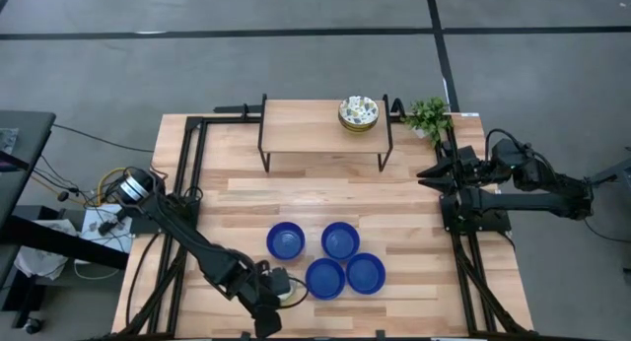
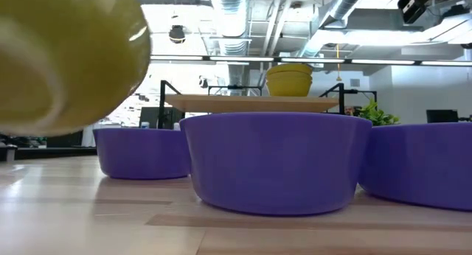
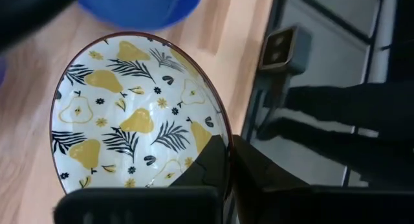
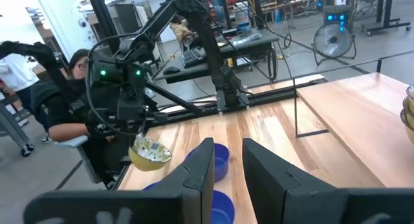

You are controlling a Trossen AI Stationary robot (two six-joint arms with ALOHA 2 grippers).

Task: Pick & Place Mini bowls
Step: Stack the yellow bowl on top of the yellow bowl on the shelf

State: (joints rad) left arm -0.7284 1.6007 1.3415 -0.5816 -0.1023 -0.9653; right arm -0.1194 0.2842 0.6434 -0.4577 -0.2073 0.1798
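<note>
My left gripper (image 1: 279, 288) is near the table's near edge, left of the blue bowls, shut on a white mini bowl (image 3: 129, 114) with a yellow pear and leaf pattern and a yellowish outside (image 2: 66, 56). Several cobalt blue mini bowls (image 1: 324, 278) stand on their bases in a cluster at the table's near middle. A stack of patterned mini bowls (image 1: 358, 112) rests on a raised wooden shelf (image 1: 306, 124) at the far side. My right gripper (image 4: 226, 166) waits open at the table's right side (image 1: 429, 173), touching nothing. My left gripper pinches the patterned bowl by its rim (image 3: 223, 143), one finger (image 3: 207, 162) inside the bowl and one outside. It comes from above, pointing down. The bowl (image 4: 150, 154) hangs tilted below the fingers, lifted clear of the table.
The shelf stands on thin black legs (image 1: 263, 134) across the far middle. A small green plant (image 1: 429, 114) sits at the far right corner. Black frame rails (image 1: 187, 173) run along both table sides. Bare wood lies between the shelf and the blue bowls.
</note>
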